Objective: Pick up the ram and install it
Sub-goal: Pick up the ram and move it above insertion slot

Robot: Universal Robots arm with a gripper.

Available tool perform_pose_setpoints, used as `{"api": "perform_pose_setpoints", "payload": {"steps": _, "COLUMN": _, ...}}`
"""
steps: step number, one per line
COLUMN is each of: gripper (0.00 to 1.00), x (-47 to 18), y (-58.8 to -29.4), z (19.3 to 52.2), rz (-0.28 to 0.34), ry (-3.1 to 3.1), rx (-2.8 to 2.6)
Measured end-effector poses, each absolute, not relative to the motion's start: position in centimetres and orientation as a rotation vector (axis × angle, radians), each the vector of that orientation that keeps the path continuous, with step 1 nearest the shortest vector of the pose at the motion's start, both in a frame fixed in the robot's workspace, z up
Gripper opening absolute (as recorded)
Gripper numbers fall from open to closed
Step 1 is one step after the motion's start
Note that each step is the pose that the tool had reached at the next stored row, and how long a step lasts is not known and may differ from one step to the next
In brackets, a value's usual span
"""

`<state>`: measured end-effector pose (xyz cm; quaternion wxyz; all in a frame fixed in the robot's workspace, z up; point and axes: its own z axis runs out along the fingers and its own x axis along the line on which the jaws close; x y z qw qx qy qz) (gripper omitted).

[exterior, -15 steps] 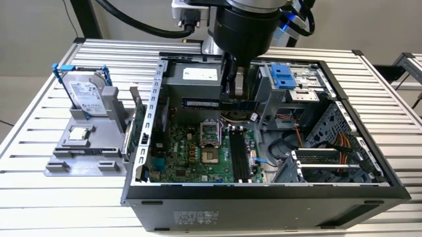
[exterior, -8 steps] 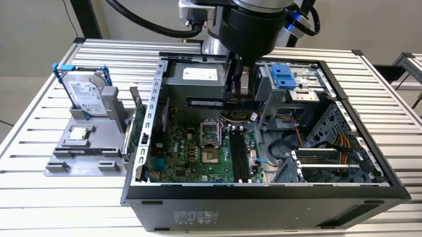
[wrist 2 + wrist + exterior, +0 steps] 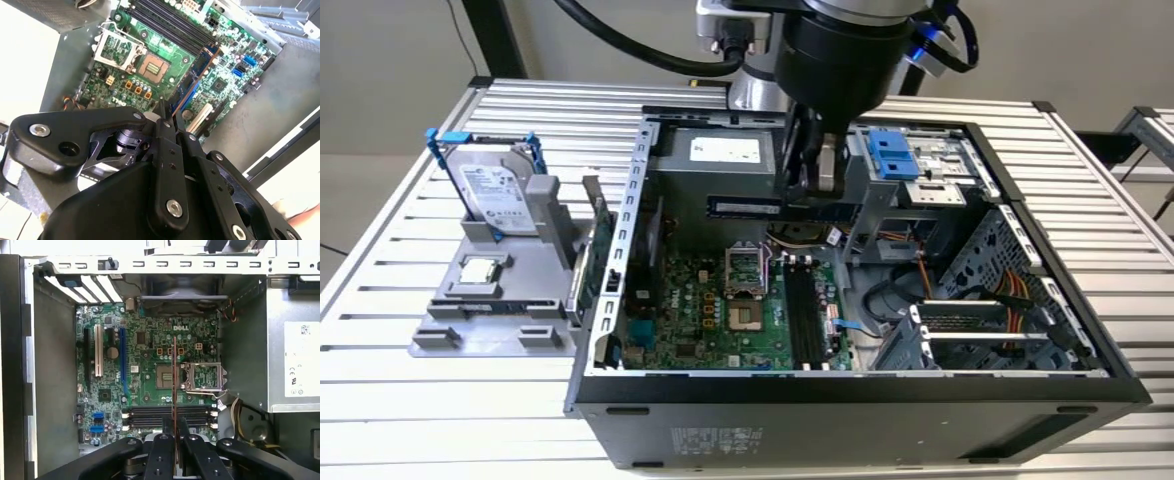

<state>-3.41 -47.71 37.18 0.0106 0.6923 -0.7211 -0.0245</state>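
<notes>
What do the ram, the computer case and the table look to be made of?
The ram: thin, rigid, dark bluish board, apparently circuit-board laminate, matte. The computer case: probably sheet steel, dull grey, with folded edges and punched holes. The table: likely aluminium, satin silver grooved slats.

You see the gripper [image 3: 167, 114] pinching the ram [image 3: 199, 72] edge-on, with the green motherboard [image 3: 125, 90] and its open processor socket [image 3: 150, 67] behind.

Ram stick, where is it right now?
In the exterior view, the gripper holds the ram inside the open computer case, above the green motherboard, not in the black slots.
</notes>
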Motion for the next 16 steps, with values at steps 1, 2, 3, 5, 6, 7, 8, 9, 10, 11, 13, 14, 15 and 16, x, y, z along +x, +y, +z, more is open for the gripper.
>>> {"api": "perform_pose_setpoints", "payload": {"steps": 1, "gripper": 0.00, "x": -3.3, "y": -47.7, "z": 37.2, "rz": -0.076, "ry": -2.250, "rx": 2.160}}
{"api": "perform_pose_setpoints", "payload": {"steps": 2, "gripper": 0.00, "x": -3.2, "y": -47.7, "z": 37.2, "rz": -0.076, "ry": -2.250, "rx": 2.160}}
{"api": "perform_pose_setpoints", "payload": {"steps": 3, "gripper": 0.00, "x": -3.1, "y": -47.7, "z": 37.2, "rz": -0.076, "ry": -2.250, "rx": 2.160}}
{"api": "perform_pose_setpoints", "payload": {"steps": 5, "gripper": 0.00, "x": -3.0, "y": -47.6, "z": 37.2, "rz": -0.076, "ry": -2.250, "rx": 2.160}}
{"api": "perform_pose_setpoints", "payload": {"steps": 6, "gripper": 0.00, "x": -2.9, "y": -47.6, "z": 37.2, "rz": -0.076, "ry": -2.250, "rx": 2.160}}
{"api": "perform_pose_setpoints", "payload": {"steps": 7, "gripper": 0.00, "x": -2.8, "y": -47.6, "z": 37.2, "rz": -0.075, "ry": -2.250, "rx": 2.159}}
{"api": "perform_pose_setpoints", "payload": {"steps": 8, "gripper": 0.00, "x": -2.7, "y": -47.6, "z": 37.1, "rz": -0.075, "ry": -2.250, "rx": 2.159}}
{"api": "perform_pose_setpoints", "payload": {"steps": 9, "gripper": 0.00, "x": -2.6, "y": -47.5, "z": 37.1, "rz": -0.075, "ry": -2.250, "rx": 2.159}}
{"api": "perform_pose_setpoints", "payload": {"steps": 10, "gripper": 0.00, "x": -2.5, "y": -47.5, "z": 37.1, "rz": -0.075, "ry": -2.251, "rx": 2.159}}
{"api": "perform_pose_setpoints", "payload": {"steps": 11, "gripper": 0.00, "x": -2.4, "y": -47.5, "z": 37.1, "rz": -0.075, "ry": -2.251, "rx": 2.159}}
{"api": "perform_pose_setpoints", "payload": {"steps": 13, "gripper": 0.00, "x": -2.3, "y": -47.5, "z": 37.1, "rz": -0.074, "ry": -2.251, "rx": 2.159}}
{"api": "perform_pose_setpoints", "payload": {"steps": 14, "gripper": 0.00, "x": -2.2, "y": -47.5, "z": 37.1, "rz": -0.074, "ry": -2.251, "rx": 2.158}}
{"api": "perform_pose_setpoints", "payload": {"steps": 15, "gripper": 0.00, "x": -2.1, "y": -47.5, "z": 37.1, "rz": -0.074, "ry": -2.251, "rx": 2.158}}
{"api": "perform_pose_setpoints", "payload": {"steps": 16, "gripper": 0.00, "x": -2.0, "y": -47.4, "z": 37.1, "rz": -0.074, "ry": -2.251, "rx": 2.158}}
